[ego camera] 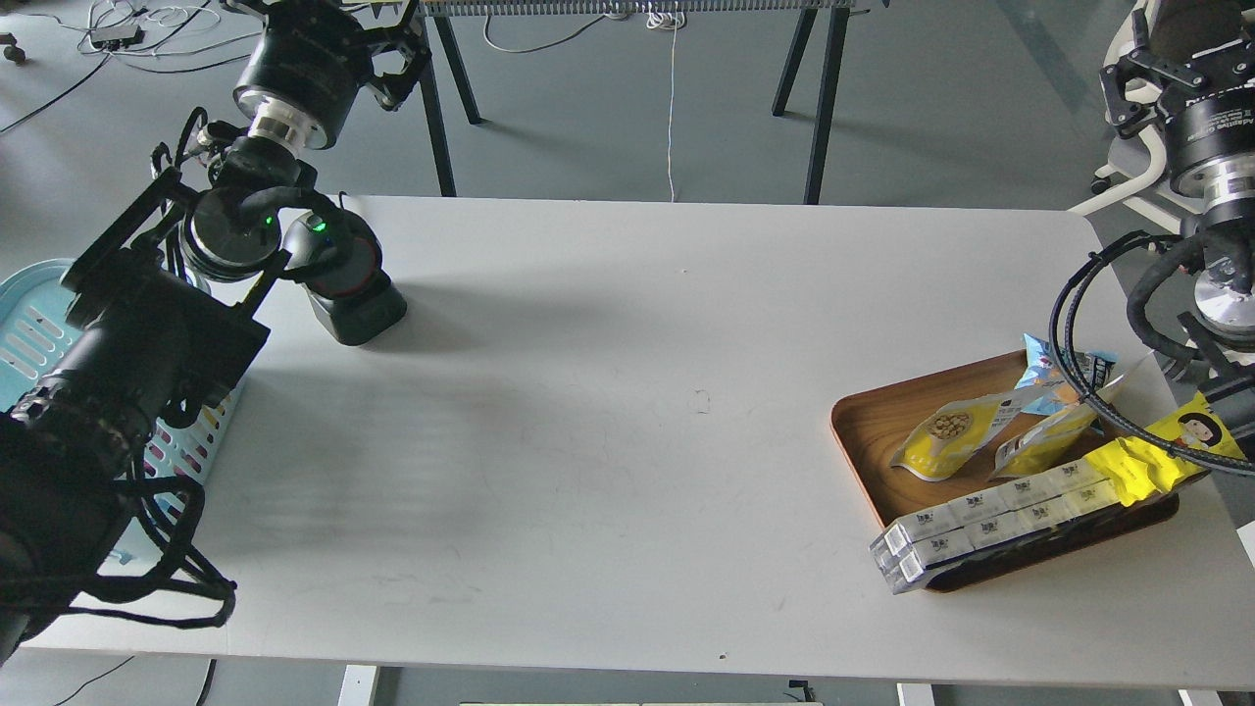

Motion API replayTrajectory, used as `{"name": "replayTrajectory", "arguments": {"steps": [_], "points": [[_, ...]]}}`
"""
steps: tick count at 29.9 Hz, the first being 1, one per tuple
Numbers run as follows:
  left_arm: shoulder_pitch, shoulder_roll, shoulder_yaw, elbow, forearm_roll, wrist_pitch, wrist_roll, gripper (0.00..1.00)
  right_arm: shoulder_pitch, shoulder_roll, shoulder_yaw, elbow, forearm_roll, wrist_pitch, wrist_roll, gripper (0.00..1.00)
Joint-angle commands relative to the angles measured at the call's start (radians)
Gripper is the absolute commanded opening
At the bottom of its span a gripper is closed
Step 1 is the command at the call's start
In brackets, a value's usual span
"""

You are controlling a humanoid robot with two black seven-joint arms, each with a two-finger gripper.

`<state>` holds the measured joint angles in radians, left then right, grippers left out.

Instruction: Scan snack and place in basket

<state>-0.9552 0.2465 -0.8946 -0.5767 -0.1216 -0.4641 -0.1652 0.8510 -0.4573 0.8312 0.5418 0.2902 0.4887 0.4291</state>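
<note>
The snack (953, 438), a yellow and white pouch with a round picture of nuts, lies flat in the brown wooden tray (855, 443) at the right of the table. The light blue slotted basket (31, 328) sits at the table's left edge, largely hidden behind my left arm. My left gripper (390, 57) is raised at the top left, far from the snack, its fingers cut off by the view's edge. My right gripper (1129, 83) is raised at the top right, above and behind the tray. Its fingers are wide open.
A black scanner (345, 279) with a green light stands on the table by my left wrist. The tray also holds a second yellow pouch (1047, 439), a light-blue bag (1061, 369), a long yellow wrapper (1162, 449) and white boxes (980, 525). A black cable (1064, 324) loops over the tray.
</note>
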Motion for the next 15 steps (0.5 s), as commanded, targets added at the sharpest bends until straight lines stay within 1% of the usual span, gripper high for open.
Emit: {"name": "replayTrajectory", "arguments": {"steps": [1, 6, 8, 9, 12, 15], "points": [[0.001, 0.017, 0.003, 0.000, -0.003, -0.001, 0.001, 0.99, 0.007, -0.001, -0.012, -0.003, -0.005, 0.000, 0.002, 0.99], [0.007, 0.027, 0.006, 0.000, -0.001, 0.001, 0.003, 0.99, 0.046, -0.027, -0.073, -0.003, -0.006, 0.000, 0.005, 0.99], [0.007, 0.027, 0.008, 0.001, 0.000, 0.004, 0.003, 0.99, 0.097, -0.075, -0.145, 0.003, -0.009, 0.000, 0.007, 0.99], [0.007, 0.027, 0.011, 0.001, 0.000, 0.008, 0.003, 0.99, 0.140, -0.107, -0.199, 0.004, -0.010, 0.000, 0.010, 0.99], [0.007, 0.027, 0.011, -0.002, 0.000, 0.015, -0.002, 0.99, 0.294, -0.155, -0.402, 0.013, -0.014, 0.000, 0.011, 0.99], [0.004, 0.025, 0.011, -0.009, 0.000, 0.010, 0.000, 0.99, 0.455, -0.173, -0.675, 0.081, -0.032, 0.000, 0.019, 0.99]]}}
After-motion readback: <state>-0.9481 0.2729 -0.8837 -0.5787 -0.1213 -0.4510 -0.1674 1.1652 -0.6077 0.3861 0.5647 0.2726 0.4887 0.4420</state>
